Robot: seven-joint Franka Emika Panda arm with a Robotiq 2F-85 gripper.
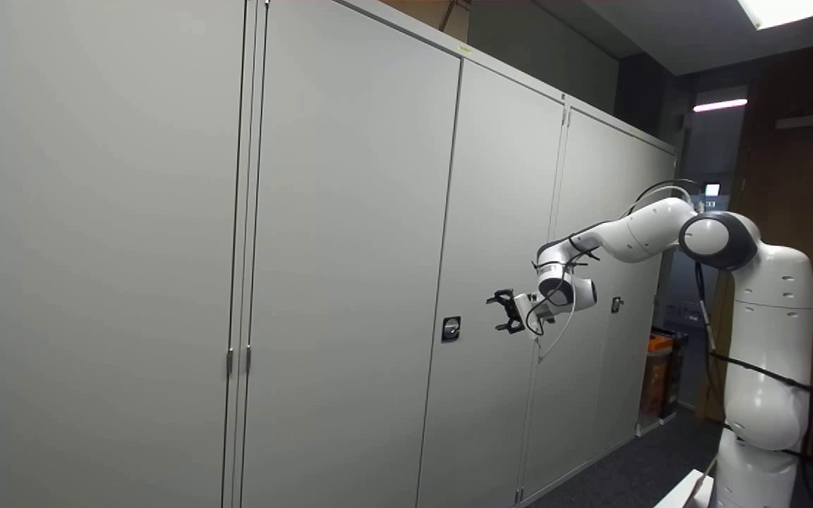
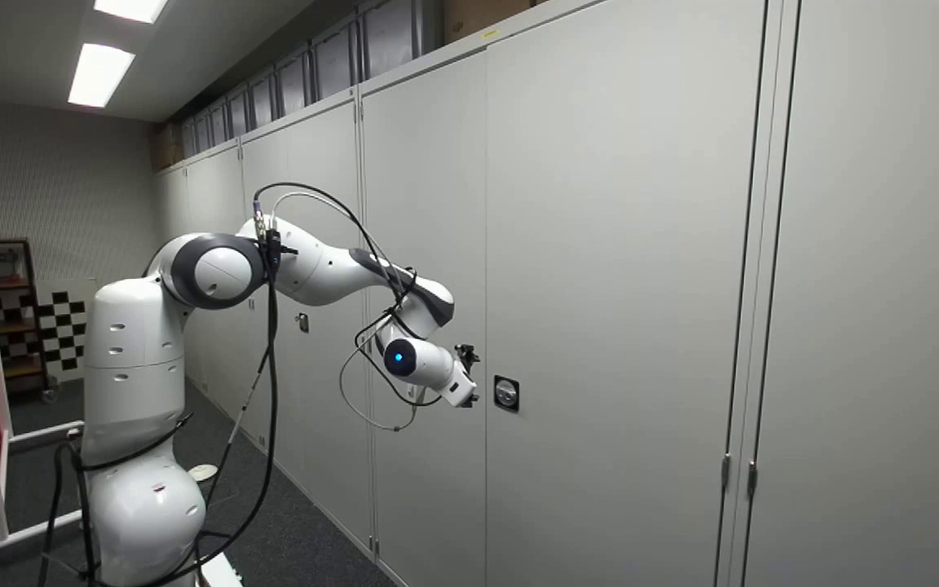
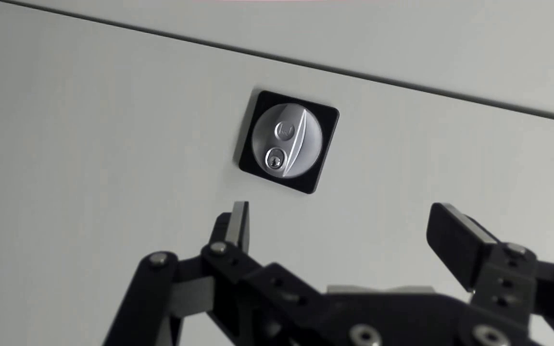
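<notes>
Cabinet lock: round silver face, keyhole, raised ridge, seated on a square black plate, set in the grey door just beside the seam. Wrist view puts it above my fingertips, nearer the finger at that picture's left. My gripper: spread wide, nothing between the fingers, no contact that I can see. In both exterior views I point towards the grey door, near the lock but apart from it; exact gap hard to tell.

Step, my call: approach, pre-contact, facing the lock but off-centre. Next move, as I judge it: would call for sliding over until the lock sits midway between my fingers, then easing straight in. Ridge slants a bit against my fingers, so a small twist would probably help me straddle it squarely. Face looks low, so any hold on it is likely shallow; fingers could bump the plate or door first. Slow advance advised.
</notes>
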